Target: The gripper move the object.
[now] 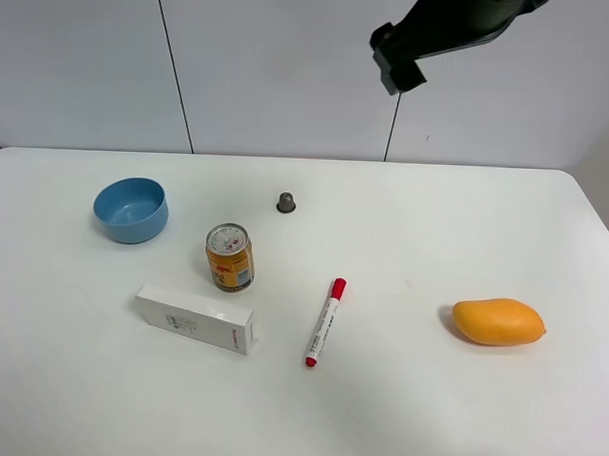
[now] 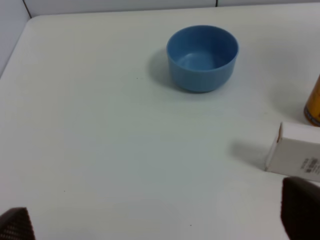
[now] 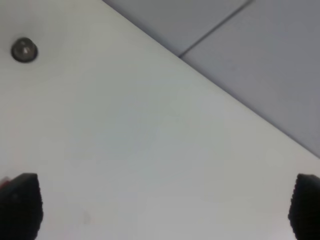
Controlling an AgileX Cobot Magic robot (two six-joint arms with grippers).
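The object, a long white carton (image 1: 195, 320) with red print at its right end, lies flat on the table in front of the can. Its end shows in the left wrist view (image 2: 296, 156). The right arm's gripper (image 1: 398, 57) hangs high above the table's back, far from the carton. In the right wrist view its two black fingertips (image 3: 20, 204) stand wide apart with nothing between them. The left gripper does not show in the exterior view; its fingertips (image 2: 300, 210) stand wide apart in the left wrist view, empty, above the table near the carton's end.
A blue bowl (image 1: 131, 209) sits at the left, also in the left wrist view (image 2: 202, 57). An orange can (image 1: 229, 256) stands behind the carton. A red-capped marker (image 1: 324, 322), a small grey cap (image 1: 285, 201) and a mango (image 1: 498, 322) lie on the white table (image 1: 398, 411).
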